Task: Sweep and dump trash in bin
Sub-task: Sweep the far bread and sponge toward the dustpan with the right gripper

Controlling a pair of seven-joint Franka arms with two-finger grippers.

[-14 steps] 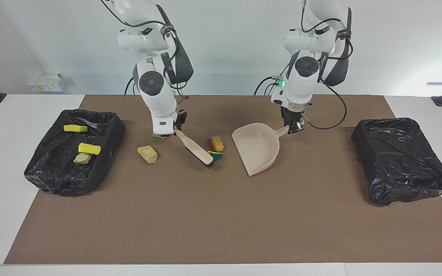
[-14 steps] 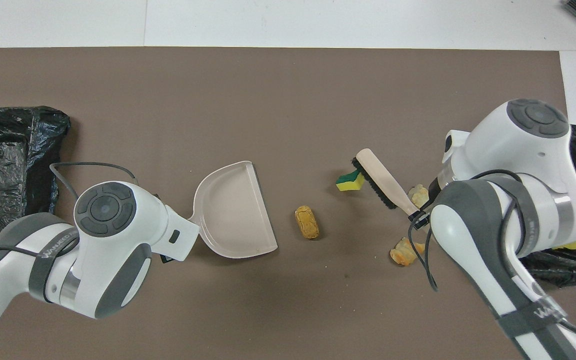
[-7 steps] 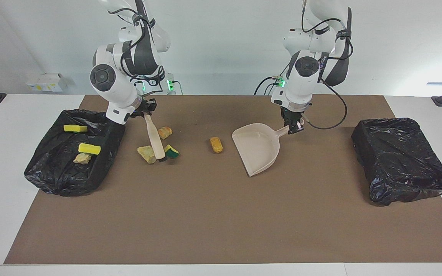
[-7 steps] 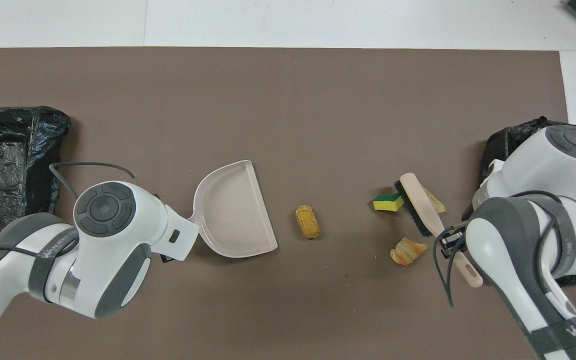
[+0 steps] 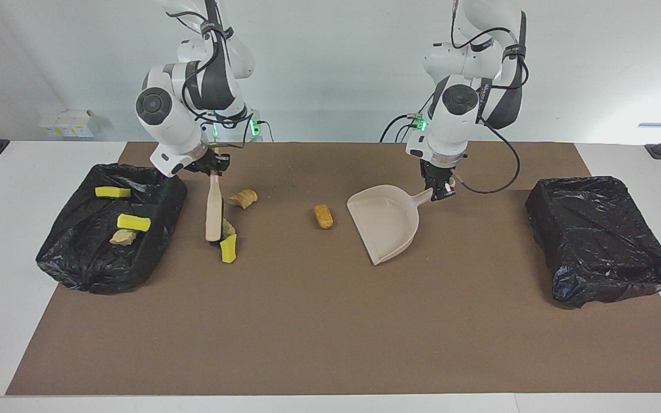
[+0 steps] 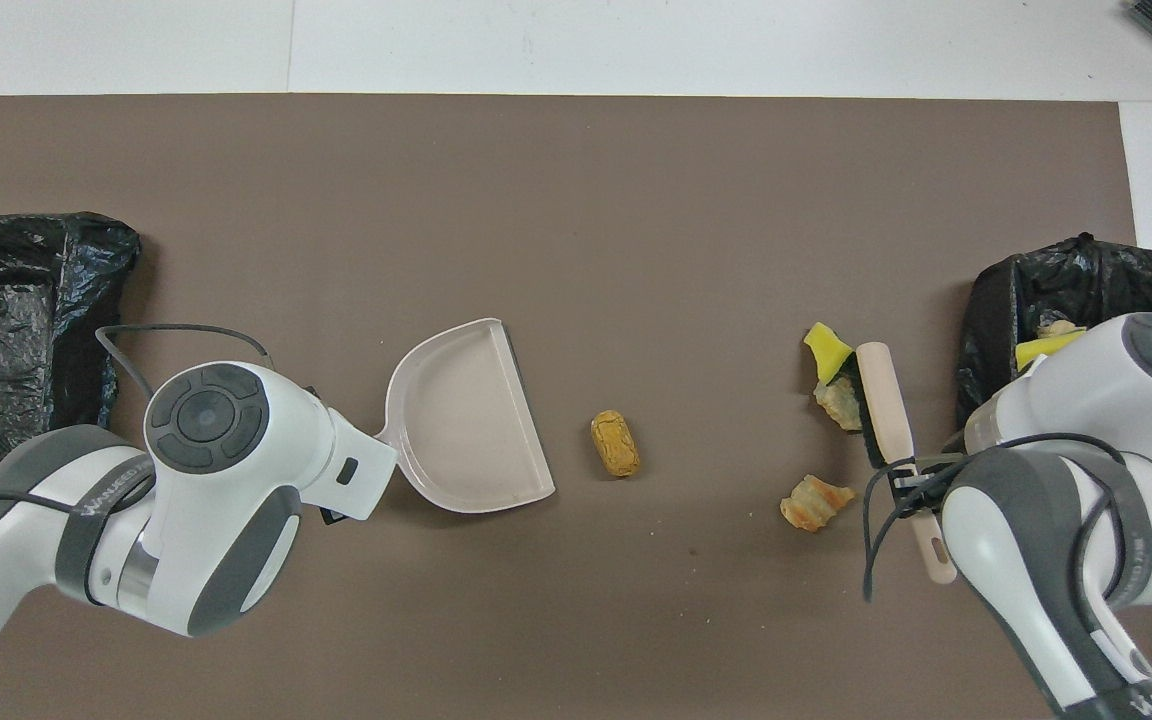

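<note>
My right gripper (image 5: 211, 172) is shut on the handle of the beige brush (image 5: 213, 209), whose bristle end rests on the mat beside a green-and-yellow sponge piece (image 5: 228, 249) and a tan chunk (image 6: 839, 405). An orange-brown chunk (image 5: 242, 198) lies nearer the robots, and another one (image 5: 323, 216) lies next to the mouth of the beige dustpan (image 5: 387, 221). My left gripper (image 5: 438, 192) is shut on the dustpan's handle, with the pan flat on the mat. The black-lined bin (image 5: 164, 212) at the right arm's end holds two yellow sponge bits (image 5: 133, 222) and a tan scrap (image 5: 123, 237).
A second black-lined bin (image 5: 600, 241) sits at the left arm's end of the brown mat (image 5: 330, 332). A small white box (image 5: 66, 123) stands behind the white tabletop near the wall.
The right arm swung the brush toward its own end of the table, dragging the sponge piece away from the dustpan. The left arm and dustpan stayed still.
</note>
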